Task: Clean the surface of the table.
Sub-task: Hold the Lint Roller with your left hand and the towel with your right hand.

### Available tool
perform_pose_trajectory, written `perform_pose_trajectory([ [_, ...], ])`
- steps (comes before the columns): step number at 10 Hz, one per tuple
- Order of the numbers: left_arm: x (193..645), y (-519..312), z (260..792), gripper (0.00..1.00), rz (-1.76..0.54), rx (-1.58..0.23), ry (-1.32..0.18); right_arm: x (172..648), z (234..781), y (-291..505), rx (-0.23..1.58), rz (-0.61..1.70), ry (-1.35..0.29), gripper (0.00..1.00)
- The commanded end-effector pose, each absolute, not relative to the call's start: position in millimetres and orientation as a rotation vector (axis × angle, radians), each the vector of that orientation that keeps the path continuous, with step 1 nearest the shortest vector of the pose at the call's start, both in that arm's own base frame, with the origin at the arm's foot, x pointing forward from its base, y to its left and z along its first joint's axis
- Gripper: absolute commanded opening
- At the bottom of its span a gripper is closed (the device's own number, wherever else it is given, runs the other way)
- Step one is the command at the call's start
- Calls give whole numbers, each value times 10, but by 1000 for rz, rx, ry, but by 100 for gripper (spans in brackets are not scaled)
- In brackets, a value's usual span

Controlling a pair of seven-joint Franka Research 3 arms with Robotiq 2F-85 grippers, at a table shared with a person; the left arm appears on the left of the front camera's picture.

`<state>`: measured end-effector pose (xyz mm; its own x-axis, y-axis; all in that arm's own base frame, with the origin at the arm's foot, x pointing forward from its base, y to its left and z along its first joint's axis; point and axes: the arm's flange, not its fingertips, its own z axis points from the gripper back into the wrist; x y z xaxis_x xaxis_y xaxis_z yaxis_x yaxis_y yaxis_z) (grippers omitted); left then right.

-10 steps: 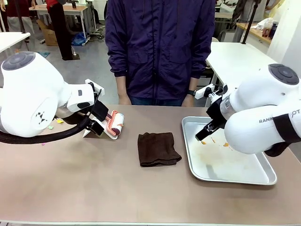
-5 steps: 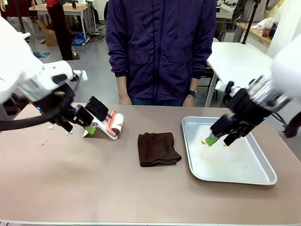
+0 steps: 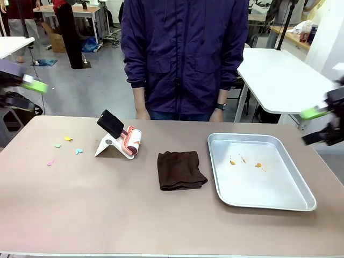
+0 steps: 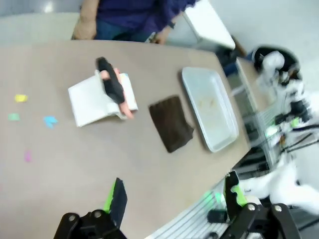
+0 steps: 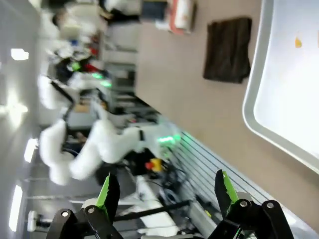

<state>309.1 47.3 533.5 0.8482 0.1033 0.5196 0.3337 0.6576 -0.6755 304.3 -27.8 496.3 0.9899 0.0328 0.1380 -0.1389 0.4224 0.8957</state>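
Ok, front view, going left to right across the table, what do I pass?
On the table: coloured paper scraps → lint roller on its white stand → dark brown cloth → steel tray with orange bits.

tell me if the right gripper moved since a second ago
Yes. The right gripper was over the far left part of the tray. It has pulled back right and up, past the tray's right rim.

The table (image 3: 107, 215) lies open along its whole near strip, from 7 to 5 o'clock of the brown cloth (image 3: 181, 170). In the way: steel tray (image 3: 279, 188) at 3 o'clock, lint roller on its stand (image 3: 121, 141) at 10, small paper scraps (image 3: 79, 151) at 9, a person (image 3: 183, 54) at 12
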Motion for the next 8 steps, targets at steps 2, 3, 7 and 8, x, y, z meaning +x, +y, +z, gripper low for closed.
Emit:
perform_pose_trajectory([
  [2, 2509, 1248, 4554, 100, 30, -1018, -642, 3180, 4805, -1128, 1378, -60, -216, 100],
  [3, 2360, 1502, 4376, 100, 111, -1065, -694, 3153, 4736, -1422, 1427, -122, -263, 100],
  [7, 2056, 1674, 3893, 100, 329, -1175, -796, 3075, 4411, -2067, 1482, -285, -338, 100],
  [8, 2036, 1650, 3826, 100, 357, -1189, -813, 3123, 4320, -2170, 1491, -317, -343, 100],
])
